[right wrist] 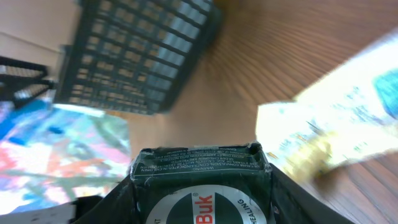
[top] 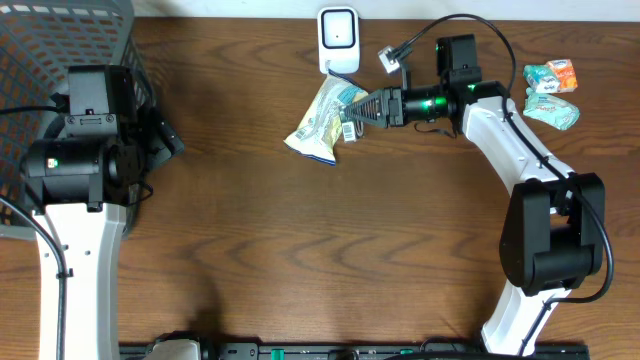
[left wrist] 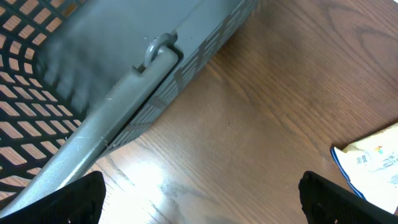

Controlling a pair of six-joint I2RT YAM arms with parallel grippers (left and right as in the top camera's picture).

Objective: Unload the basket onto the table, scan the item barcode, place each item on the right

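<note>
My right gripper (top: 352, 110) is shut on a small dark green box (right wrist: 202, 180) with a round white label and red letters. In the right wrist view the box fills the space between the two fingers. It hangs just below the white barcode scanner (top: 338, 38) at the table's back edge, over a pale yellow snack bag (top: 325, 120) lying on the wood. A barcode on the box shows in the overhead view. My left gripper (left wrist: 202, 202) is open and empty above bare wood, next to the grey basket (left wrist: 93, 74).
The grey mesh basket (top: 60, 60) fills the back left corner, partly under the left arm. Small teal and orange packets (top: 552, 88) lie at the back right. The right gripper's wrist camera shows beside the scanner. The snack bag's corner (left wrist: 373, 155) shows at the left wrist view's right edge.
</note>
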